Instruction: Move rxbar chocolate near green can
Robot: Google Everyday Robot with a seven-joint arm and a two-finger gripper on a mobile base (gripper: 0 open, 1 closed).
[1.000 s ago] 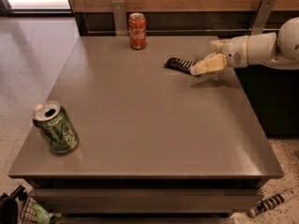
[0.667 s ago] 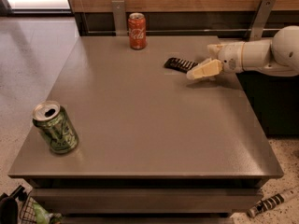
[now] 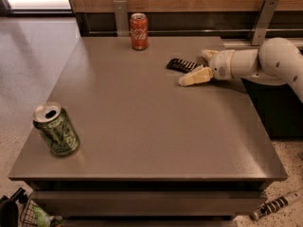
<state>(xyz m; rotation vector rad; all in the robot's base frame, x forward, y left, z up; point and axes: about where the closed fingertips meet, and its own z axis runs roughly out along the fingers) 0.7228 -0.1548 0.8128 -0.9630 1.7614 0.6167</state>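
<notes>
A: Bench [image 3: 142, 117] first, with the arm [image 3: 265, 60] reaching in from the right. The green can [image 3: 57, 129] stands at the near-left corner.

B: And the end effector [image 3: 195, 69]?

A: It's crept left and lower (only slightly), fingers spread open around the rxbar chocolate [image 3: 180, 64]. The bar lies flat on the far side, unmoved and well apart from the can. I'd say a grasp comes next.

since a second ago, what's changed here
The end effector has slid a little left and toward the camera, closing in on the rxbar chocolate; it is open and has not gripped the bar. The rxbar chocolate, the green can and the red can stayed put.
</notes>
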